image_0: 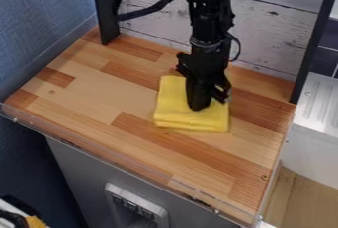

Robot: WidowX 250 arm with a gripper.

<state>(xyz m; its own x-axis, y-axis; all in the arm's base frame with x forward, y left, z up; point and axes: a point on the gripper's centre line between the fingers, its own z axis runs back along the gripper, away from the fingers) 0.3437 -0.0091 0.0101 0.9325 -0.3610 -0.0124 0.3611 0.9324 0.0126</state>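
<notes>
lying folded in a small stack right under the gripper point(206, 102), the yellow cloth point(173, 111) spreads out from it mostly toward the front and the left of the view, with a narrower margin to the gripper's right. the cloth looks close to square, so no long axis stands out; its sides run roughly from the back wall toward the front edge. the gripper points down over the cloth's upper right part and seems to touch it, though whether it is open, closed or gripping a layer i cannot tell. the black arm point(210, 29) comes down from the top edge of the view, behind the gripper, with a loose cable point(148, 11) to its left.

around the cloth, on every side of the gripper, is the wooden counter point(99, 91). behind the gripper is a wall of pale boards point(155, 27), between a black post point(104, 10) to its left and another point(313, 39) to its right. farther right of the gripper, past the counter's edge, is a white ribbed surface point(320, 98)
</notes>
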